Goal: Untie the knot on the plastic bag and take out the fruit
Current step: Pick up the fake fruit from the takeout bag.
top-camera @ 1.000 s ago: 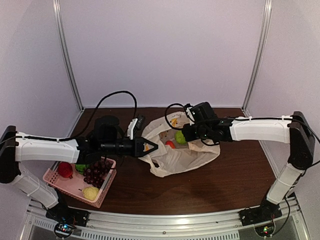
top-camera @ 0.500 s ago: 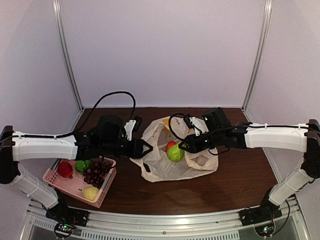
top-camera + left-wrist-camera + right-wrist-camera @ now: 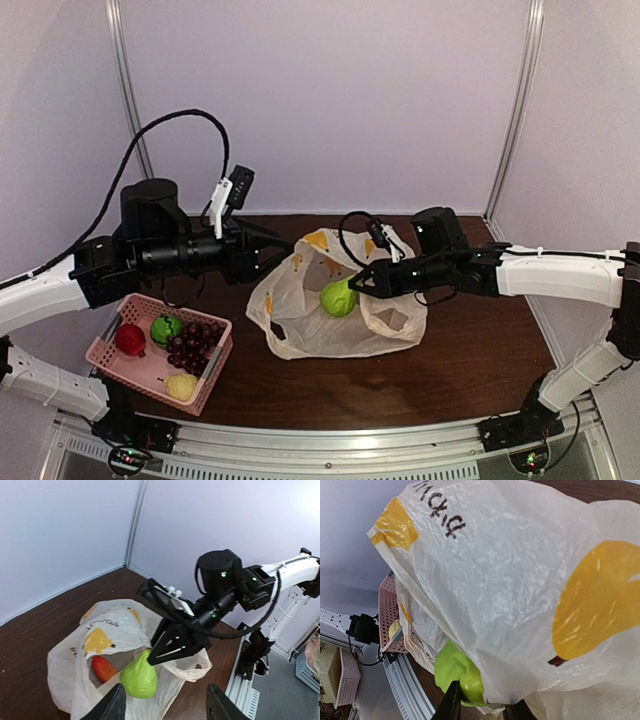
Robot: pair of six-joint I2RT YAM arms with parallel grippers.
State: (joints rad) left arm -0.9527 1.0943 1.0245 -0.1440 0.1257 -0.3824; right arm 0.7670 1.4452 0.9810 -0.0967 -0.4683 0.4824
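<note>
At plastic bag (image 3: 300,332) mouth, right gripper (image 3: 357,287) pinches green pear (image 3: 338,299); left gripper (image 3: 283,250) hovers beside it, jaws spread, empty

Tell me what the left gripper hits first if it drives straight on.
Probably the bag, near its open mouth; just behind, the right gripper holds the green pear. Depth is unclear.

We see the left arm raised over the left side of the table (image 3: 470,350), forearm about level, pointing right toward the centre. Left gripper (image 3: 272,255): jaws spread wide, nothing between them. Right arm stretches from the right edge leftward, low, wrist tilted down. Right gripper (image 3: 362,284) is clamped on the pear (image 3: 338,298) near the table's middle.
</note>
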